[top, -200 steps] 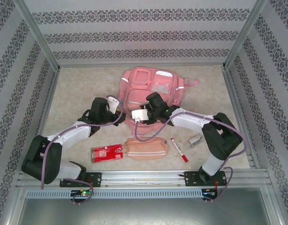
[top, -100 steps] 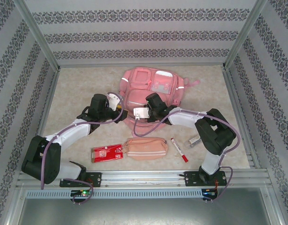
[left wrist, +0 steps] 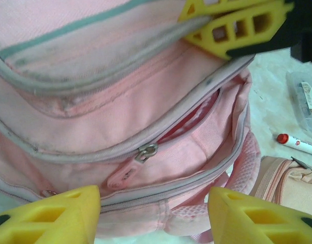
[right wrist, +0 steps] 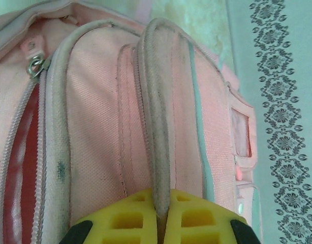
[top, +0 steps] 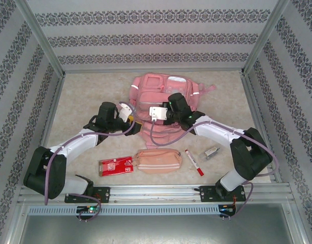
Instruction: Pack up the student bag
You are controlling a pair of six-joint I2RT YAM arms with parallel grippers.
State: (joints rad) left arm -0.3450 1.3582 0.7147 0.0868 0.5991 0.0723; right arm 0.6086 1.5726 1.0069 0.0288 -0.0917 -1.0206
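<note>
Both grippers at the student bag (top: 166, 89)
Right gripper (right wrist: 160, 198) pinches a piped seam at the bag's near end; left gripper (left wrist: 153, 206) hovers just left, fingers apart.

The student bag (top: 157, 87), a large pink backpack, lay at the far middle of the table (top: 85, 96), front pockets upward, thin silver strips (top: 195, 94) showing, one zip (left wrist: 147, 151) partly open on red lining.

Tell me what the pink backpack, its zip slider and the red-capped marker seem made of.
The student bag looks like matt woven fabric: a fine weave grain shows. Its zip slider seems metal: silvery and shiny. The marker is probably smooth plastic: white barrel, red cap, slight gloss.
</note>
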